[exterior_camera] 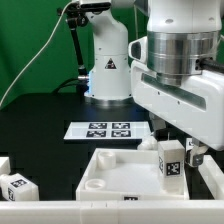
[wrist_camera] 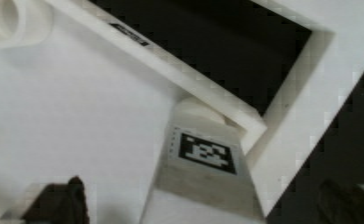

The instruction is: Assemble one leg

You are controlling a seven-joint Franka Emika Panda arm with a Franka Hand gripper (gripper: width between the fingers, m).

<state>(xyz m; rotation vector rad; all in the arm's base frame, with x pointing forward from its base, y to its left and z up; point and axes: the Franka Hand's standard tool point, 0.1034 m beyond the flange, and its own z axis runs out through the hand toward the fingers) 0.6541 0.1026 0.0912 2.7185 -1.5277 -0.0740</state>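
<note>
A leg (exterior_camera: 172,161), a short white post with a black-and-white tag, stands upright in the corner of the white tray-like panel (exterior_camera: 112,172) towards the exterior view's right. My gripper (exterior_camera: 176,150) hangs over it, open, with a finger on each side of the post and a gap showing. In the wrist view the leg (wrist_camera: 204,152) sits against the panel's raised rim (wrist_camera: 168,66), between my dark fingertips (wrist_camera: 56,203); my gripper (wrist_camera: 197,208) straddles it without touching.
The marker board (exterior_camera: 110,129) lies behind the panel. One more tagged leg lies at the exterior view's left, and another white part (exterior_camera: 212,183) sits at the right. The robot base (exterior_camera: 107,62) stands at the back.
</note>
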